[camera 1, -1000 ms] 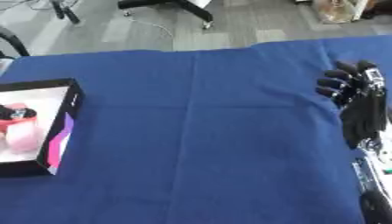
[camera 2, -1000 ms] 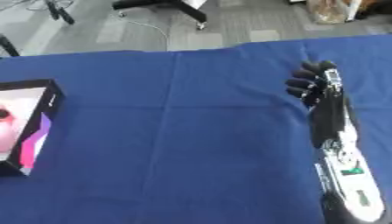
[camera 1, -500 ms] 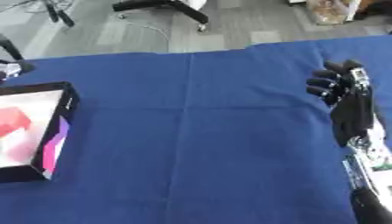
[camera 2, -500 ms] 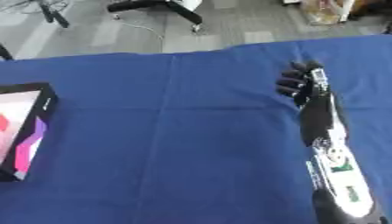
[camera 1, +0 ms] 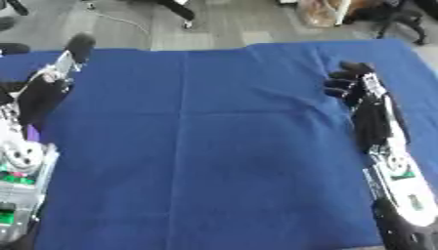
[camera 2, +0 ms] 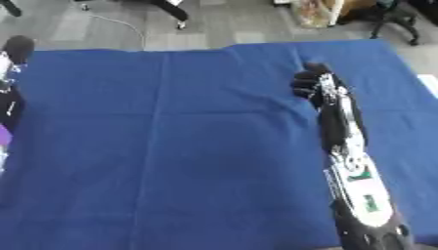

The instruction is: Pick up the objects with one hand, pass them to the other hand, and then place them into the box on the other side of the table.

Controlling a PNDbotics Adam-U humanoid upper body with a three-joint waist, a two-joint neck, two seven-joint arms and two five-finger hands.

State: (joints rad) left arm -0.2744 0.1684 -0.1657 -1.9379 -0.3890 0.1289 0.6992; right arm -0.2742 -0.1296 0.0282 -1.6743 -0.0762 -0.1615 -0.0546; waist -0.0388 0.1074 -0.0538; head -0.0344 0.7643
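- No object but the box is showing anywhere on the blue tablecloth (camera 1: 214,146), so the main risk, as I judge it, is a reach going ahead with nothing to pick up.
- The box is mostly hiding behind the left arm; only a purple sliver (camera 2: 3,138) is peeking out at the left edge, so a blind drop could be missing it.
- The right hand (camera 1: 349,84) is hovering over the cloth's right side, forearm stretching away from the camera, fingers curling inward and grasping nothing.
- The left hand (camera 1: 43,93) is rising at the left edge above the box area; whether its fingers are curling I cannot tell.
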